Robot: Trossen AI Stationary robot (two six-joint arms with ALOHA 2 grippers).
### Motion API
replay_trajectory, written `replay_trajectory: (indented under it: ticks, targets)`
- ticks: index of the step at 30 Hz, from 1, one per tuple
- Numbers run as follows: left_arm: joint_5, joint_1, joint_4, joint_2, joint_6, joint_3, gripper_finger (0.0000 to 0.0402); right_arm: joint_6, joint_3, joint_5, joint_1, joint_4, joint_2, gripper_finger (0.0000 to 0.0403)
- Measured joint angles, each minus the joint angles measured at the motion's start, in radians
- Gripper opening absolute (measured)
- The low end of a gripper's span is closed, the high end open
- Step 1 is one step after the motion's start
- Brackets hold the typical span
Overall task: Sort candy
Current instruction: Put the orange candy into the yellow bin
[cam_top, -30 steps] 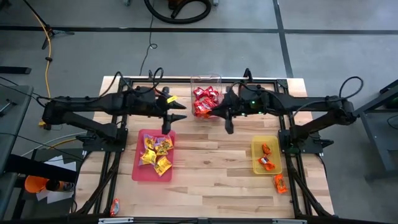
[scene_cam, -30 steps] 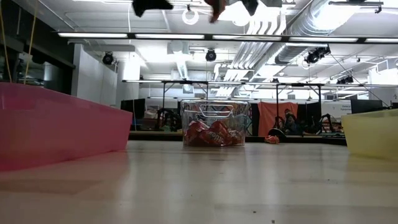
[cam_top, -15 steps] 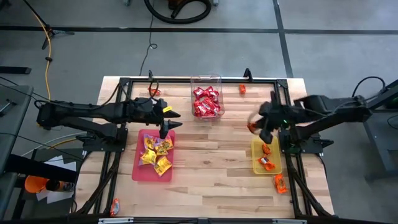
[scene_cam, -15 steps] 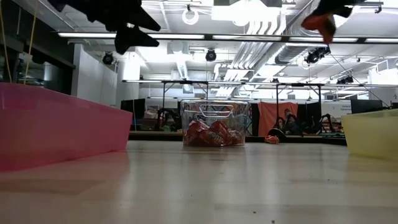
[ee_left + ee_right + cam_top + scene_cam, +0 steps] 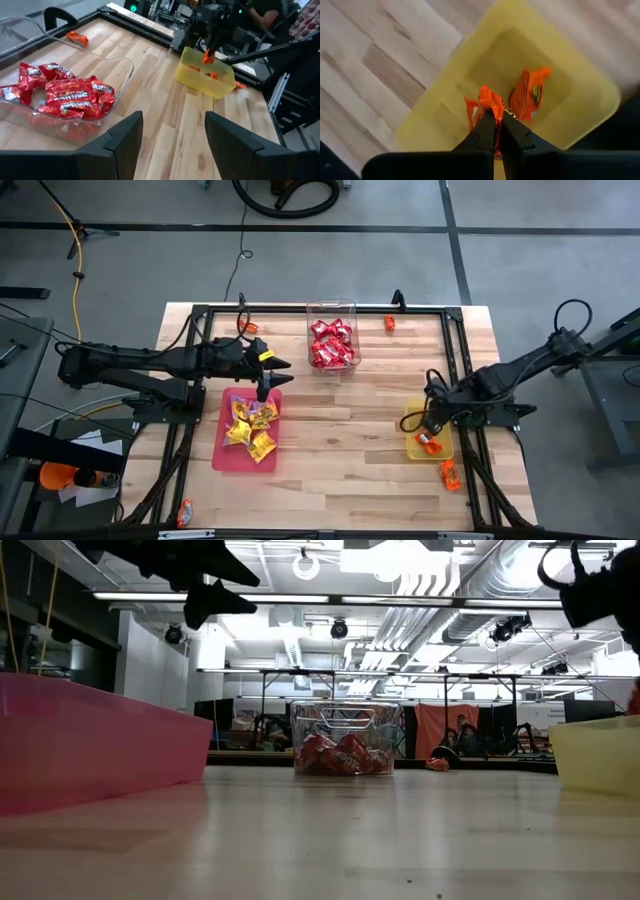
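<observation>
My right gripper (image 5: 496, 116) is shut on an orange candy packet (image 5: 490, 97) over the yellow tray (image 5: 412, 442), which holds other orange packets (image 5: 527, 95). It also shows in the high view (image 5: 432, 420) and, far off, in the left wrist view (image 5: 207, 50). My left gripper (image 5: 173, 117) is open and empty above the far edge of the pink tray (image 5: 222, 452), which holds yellow packets (image 5: 250, 425). A clear tub (image 5: 318, 308) holds red packets (image 5: 330, 345). My right gripper pinches the orange packet by one crinkled end (image 5: 492, 107) between its two fingers. The fingers come from above, pointing down. The packet hangs below the fingertips (image 5: 206, 57), lifted clear, just over the inside of the yellow tray.
Loose orange packets lie on the table: one beside the yellow tray's near end (image 5: 451, 474), one right of the tub (image 5: 389, 323), one at the far left (image 5: 248, 328), one at the near left edge (image 5: 185, 512). Black frame rails (image 5: 455, 360) run along the table's sides.
My right gripper has gone from the clear tub toward the table's right and near edges, carrying the orange packet, and has come down over the yellow tray. My left gripper has shifted slightly left and down over the pink tray, then kept still.
</observation>
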Motion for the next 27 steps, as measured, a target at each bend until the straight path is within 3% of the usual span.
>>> replay_trajectory:
  ticks: [7, 13, 19, 23, 27]
  targets:
    - [-0.003, 0.000, 0.005, -0.001, 0.002, 0.000, 0.0202, 0.001, -0.010, -0.030, -0.003, 0.037, 0.000, 0.0031]
    - [-0.003, 0.001, 0.005, -0.001, 0.002, 0.000, 0.0202, -0.010, 0.015, -0.086, -0.008, 0.043, 0.001, 0.0119]
    - [-0.003, 0.001, 0.005, -0.001, 0.002, 0.000, 0.0202, -0.085, 0.095, -0.228, -0.009, 0.033, 0.001, 0.0204]
    - [-0.003, 0.001, 0.005, -0.001, 0.009, 0.000, 0.0202, 0.013, 0.184, -0.327, 0.012, 0.083, 0.001, 0.0224]
    - [-0.003, 0.001, 0.005, -0.001, 0.013, 0.000, 0.0202, 0.193, 0.206, -0.308, 0.084, 0.193, 0.020, 0.0225]
